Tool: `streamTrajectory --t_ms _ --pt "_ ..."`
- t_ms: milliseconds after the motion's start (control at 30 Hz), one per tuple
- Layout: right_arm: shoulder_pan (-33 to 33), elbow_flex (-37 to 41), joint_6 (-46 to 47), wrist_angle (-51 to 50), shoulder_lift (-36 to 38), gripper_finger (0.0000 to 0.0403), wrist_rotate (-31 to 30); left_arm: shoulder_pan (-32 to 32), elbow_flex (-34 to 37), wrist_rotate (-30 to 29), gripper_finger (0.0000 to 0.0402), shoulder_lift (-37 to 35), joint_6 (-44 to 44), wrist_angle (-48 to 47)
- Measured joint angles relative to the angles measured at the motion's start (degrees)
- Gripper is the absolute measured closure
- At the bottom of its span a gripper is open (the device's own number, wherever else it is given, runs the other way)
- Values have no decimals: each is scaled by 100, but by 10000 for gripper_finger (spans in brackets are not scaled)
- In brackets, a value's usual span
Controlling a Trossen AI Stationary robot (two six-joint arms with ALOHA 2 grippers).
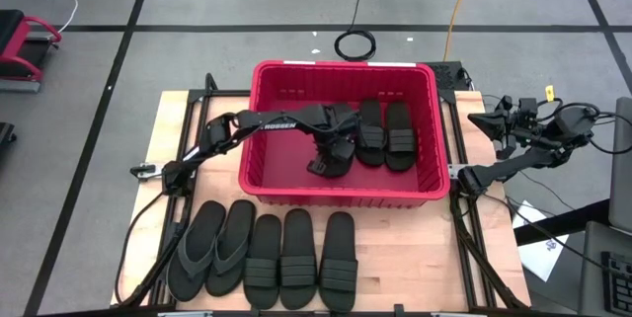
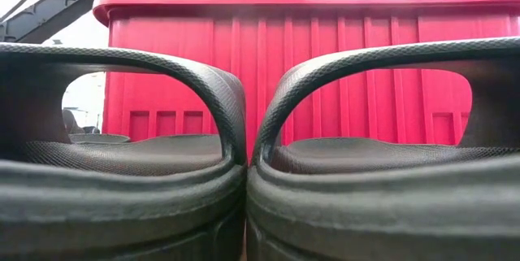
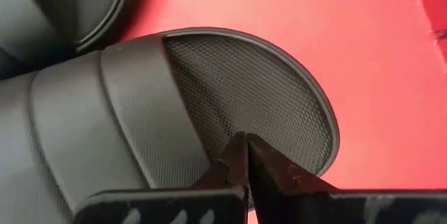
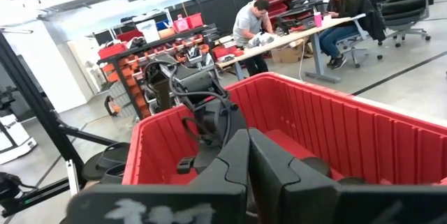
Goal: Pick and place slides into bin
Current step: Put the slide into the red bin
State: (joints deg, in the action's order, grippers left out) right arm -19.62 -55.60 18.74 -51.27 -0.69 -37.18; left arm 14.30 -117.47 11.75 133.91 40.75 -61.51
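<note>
Reaching into the red bin from the left, the left gripper has its fingers pressed together; the left wrist view shows their tips over the netted footbed of a ribbed-strap slide lying on the bin floor, with no visible pinch on it. Two more slides lie side by side just beyond, long axes running front to back. Two thong flip-flops and three slides wait in a row on the bench before the bin, parallel, nearer the left arm. The right gripper, fingers together, waits beside the bin's right wall.
</note>
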Motion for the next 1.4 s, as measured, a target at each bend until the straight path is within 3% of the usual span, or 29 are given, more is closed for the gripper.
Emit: streamTrajectory --t_ms 267,433,633,767,1000,1400 --pt "0 -1 -13 0 -2 403 1 91 0 70 401 -52 170 1" --pt "0 -1 -160 0 -2 403 -1 19 0 761 401 -135 533 -252" --pt "0 -1 -250 0 -2 403 -12 -134 -4 754 401 -208 508 -169" --pt "0 -1 -254 0 -2 403 -16 -125 -2 433 401 -293 438 -191" --pt "0 -1 -256 0 -2 403 -22 343 -7 -76 401 -843 277 -405" --pt "0 -1 -255 0 -1 403 -45 1031 140 421 401 -713 -201 -552"
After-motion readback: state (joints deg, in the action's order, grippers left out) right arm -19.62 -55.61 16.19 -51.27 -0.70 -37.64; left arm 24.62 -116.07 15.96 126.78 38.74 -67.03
